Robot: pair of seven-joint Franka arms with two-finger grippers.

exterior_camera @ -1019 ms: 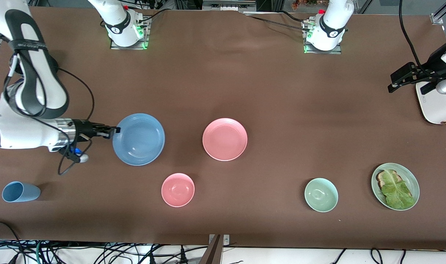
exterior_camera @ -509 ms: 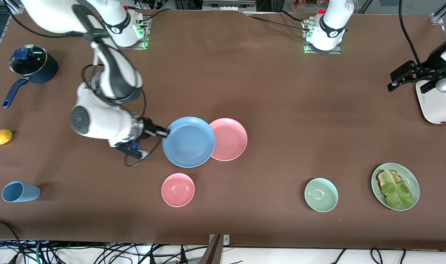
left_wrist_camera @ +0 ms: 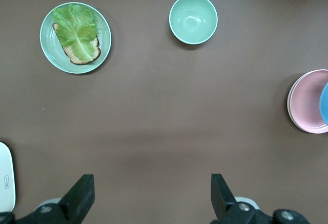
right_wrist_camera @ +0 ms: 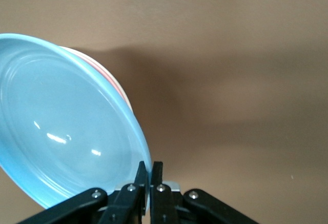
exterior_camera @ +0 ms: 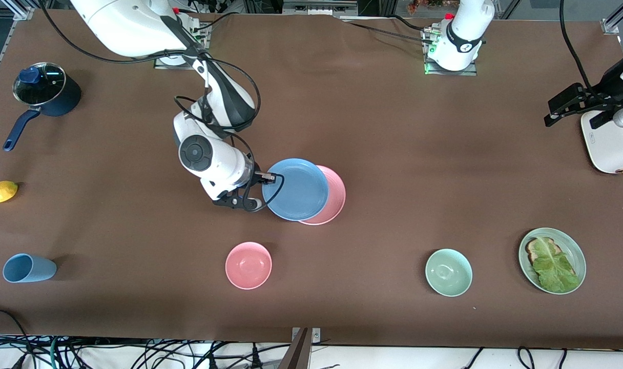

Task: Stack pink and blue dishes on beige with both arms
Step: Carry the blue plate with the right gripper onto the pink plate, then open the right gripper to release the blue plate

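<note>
Right wrist view shows the right claw (right_wrist_camera: 149,175) pinching the blue plate (exterior_camera: 295,188) rim, over the pink plate (exterior_camera: 333,197). The left claw (left_wrist_camera: 151,196) waits spread over bare table (exterior_camera: 419,154).

One plate (exterior_camera: 296,188) overlaps another plate (exterior_camera: 334,197), perhaps not resting flat.

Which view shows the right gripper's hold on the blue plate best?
The right wrist view: the right gripper has its fingers pinched on the rim of the blue plate, close up. The front view shows the whole plate over the pink plate, but the pinch is small there. The left wrist view catches only a blue sliver.
</note>
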